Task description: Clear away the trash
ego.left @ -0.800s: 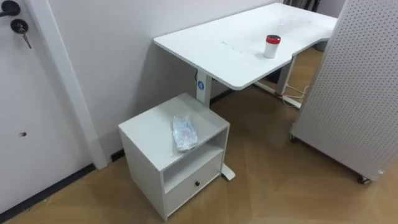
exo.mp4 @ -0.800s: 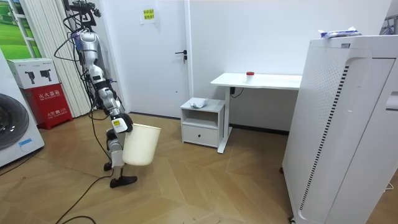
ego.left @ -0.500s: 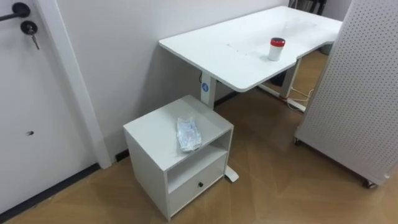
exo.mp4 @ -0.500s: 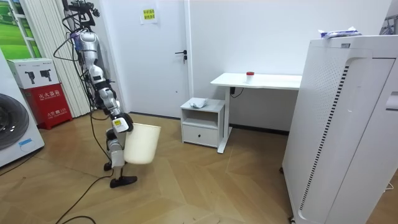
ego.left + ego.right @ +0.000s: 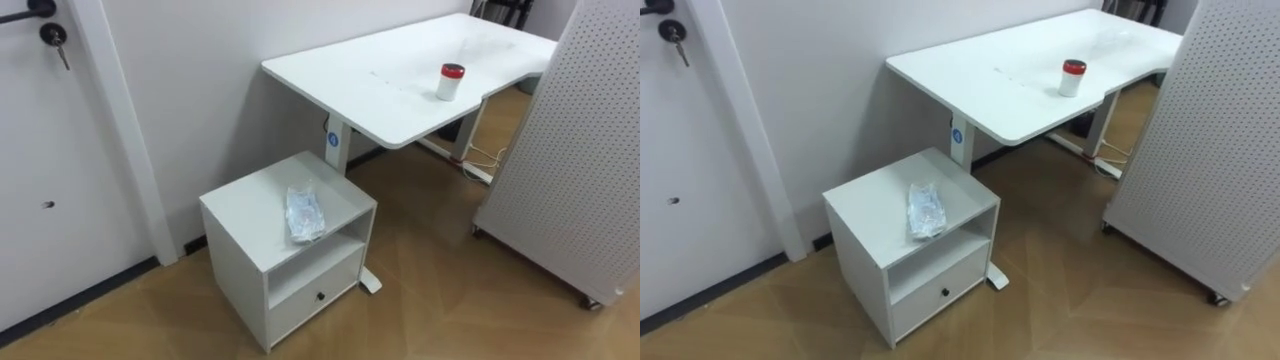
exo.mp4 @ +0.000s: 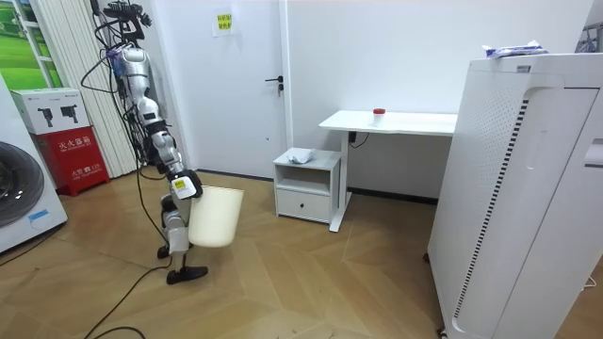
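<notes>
The crumpled clear plastic wrapper [image 5: 303, 213], the garbage of the task, is lying on top of the low white cabinet [image 5: 240, 215], toward that top's front right edge and above the open shelf. Below the shelf, the cabinet's single drawer is sitting closed, its small dark knob [image 5: 319, 296] facing the camera. Behind and to the right of the cabinet, a white tabletop [image 5: 380, 85] is standing against the wall, with one leg coming down just beside the cabinet. A white canister with a red lid [image 5: 451, 82] is standing upright on the tabletop, well apart from the cabinet. To the left of the cabinet, a white door [image 5: 50, 160] is carrying a key [image 5: 50, 38] in its lock. Far to the right of the cabinet, a white perforated panel [image 5: 570, 150] is standing on the wooden floor. In the room view, the robot is standing on that floor well apart from the cabinet, toward the room view's left, facing it. Its right robot hand [image 6: 182, 185] is resting at the rim of a cream waste bin [image 6: 215, 218] hanging in front of its legs; how that hand is grasping cannot be told.
</notes>
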